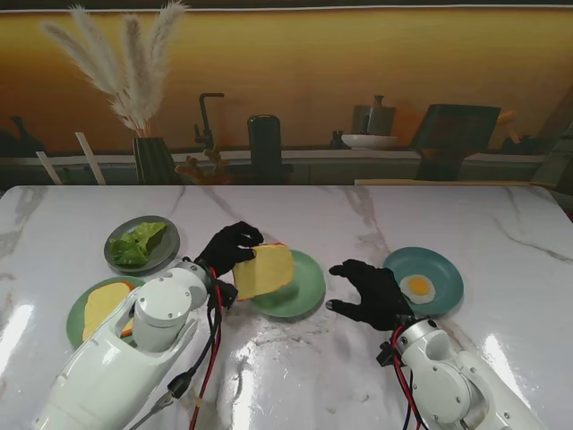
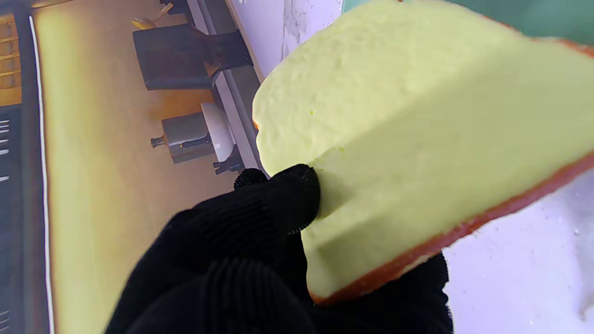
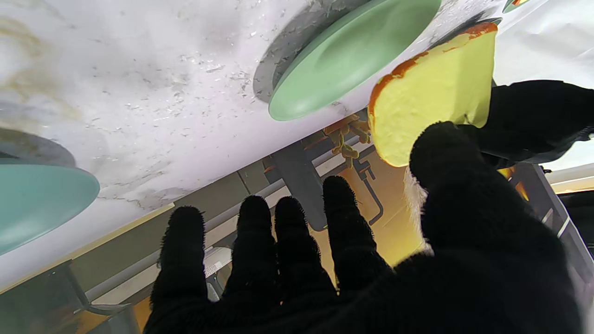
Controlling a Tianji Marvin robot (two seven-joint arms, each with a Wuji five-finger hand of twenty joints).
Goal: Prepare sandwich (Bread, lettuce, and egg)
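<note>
The left hand [image 1: 231,248] pinches a bread slice [image 1: 264,270] by one edge, held tilted over the middle green plate [image 1: 300,296] on the marble bench [image 1: 358,215]. The right hand [image 1: 372,291] hovers with fingers spread, holding nothing, between that plate and the egg [image 1: 417,288] on its teal plate [image 1: 443,269]. Lettuce [image 1: 139,244] sits on a grey plate at far left

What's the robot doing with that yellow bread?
It is making a sandwich. Its left hand is holding a slice of bread over the green plate in the middle of the table. The right hand is open and holds nothing; it hovers between that plate and the teal plate with the fried egg. The lettuce waits on a grey plate to the left, and another bread slice lies on a green plate nearer to me.
</note>
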